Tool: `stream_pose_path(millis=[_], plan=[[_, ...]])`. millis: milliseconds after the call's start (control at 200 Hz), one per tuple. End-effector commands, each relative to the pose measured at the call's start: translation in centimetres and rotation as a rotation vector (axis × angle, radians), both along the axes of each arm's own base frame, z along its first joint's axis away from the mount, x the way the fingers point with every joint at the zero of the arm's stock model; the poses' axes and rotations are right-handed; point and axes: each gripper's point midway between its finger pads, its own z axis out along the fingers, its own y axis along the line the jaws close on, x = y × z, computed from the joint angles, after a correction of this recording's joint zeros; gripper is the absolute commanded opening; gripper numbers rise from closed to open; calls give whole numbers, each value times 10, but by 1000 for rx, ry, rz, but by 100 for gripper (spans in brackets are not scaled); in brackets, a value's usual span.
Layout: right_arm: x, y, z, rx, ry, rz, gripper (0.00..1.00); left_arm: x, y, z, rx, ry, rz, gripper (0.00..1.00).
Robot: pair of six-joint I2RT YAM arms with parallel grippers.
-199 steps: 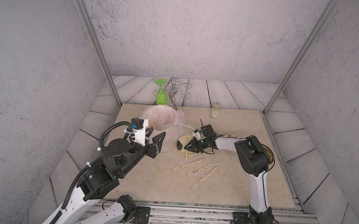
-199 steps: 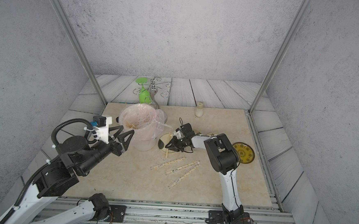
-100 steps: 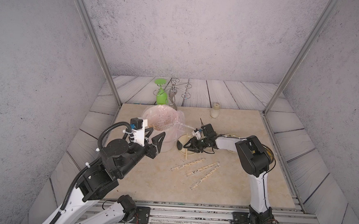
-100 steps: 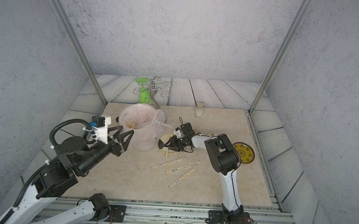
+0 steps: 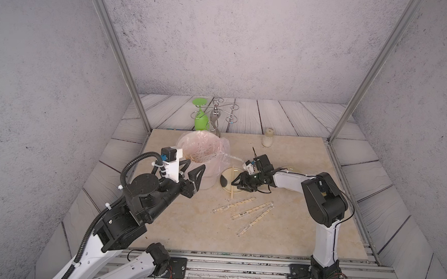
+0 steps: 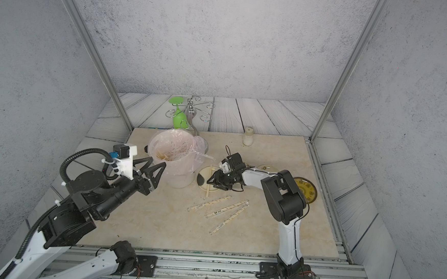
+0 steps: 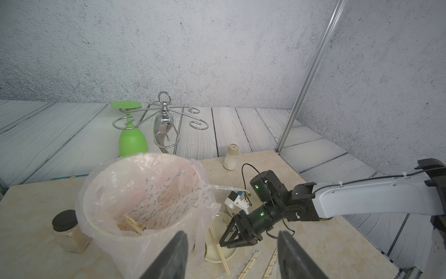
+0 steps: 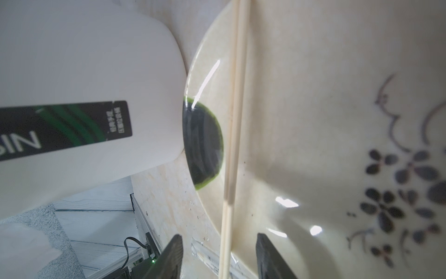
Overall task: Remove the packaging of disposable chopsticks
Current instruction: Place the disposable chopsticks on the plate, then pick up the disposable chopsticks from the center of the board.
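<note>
Wooden disposable chopsticks lay bare across plate.
Right gripper jaws stood apart, straddling them without contact; left gripper hung wide apart, empty.

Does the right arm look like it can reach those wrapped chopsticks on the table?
Probably yes. The wrapped chopsticks lie uncovered on the table, close beside the right gripper, whose jaws stand open.

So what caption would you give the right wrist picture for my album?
Open right gripper straddling a bare pair of chopsticks laid across a flowered plate.
</note>
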Motion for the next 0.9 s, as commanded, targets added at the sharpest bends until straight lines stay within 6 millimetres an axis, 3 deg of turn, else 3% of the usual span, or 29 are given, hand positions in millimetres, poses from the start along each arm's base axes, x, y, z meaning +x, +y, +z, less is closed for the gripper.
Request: stream_pose_path(millis=[0, 325, 570, 696, 896], plan=[[-2, -7, 31, 10, -71, -10, 51, -3, 4, 10, 3, -21, 3, 62], [-33, -40, 63, -51, -156, -29, 53, 3, -8, 10, 90, 18, -32, 61], [-70, -85, 100, -138, -292, -60, 57, 15, -42, -3, 136, 105, -127, 60], [-87, -120, 117, -222, -369, -96, 60, 19, -68, -19, 140, 187, -191, 59], [-116, -192, 129, -374, -455, -223, 68, 16, -117, -73, 276, 319, -246, 59]])
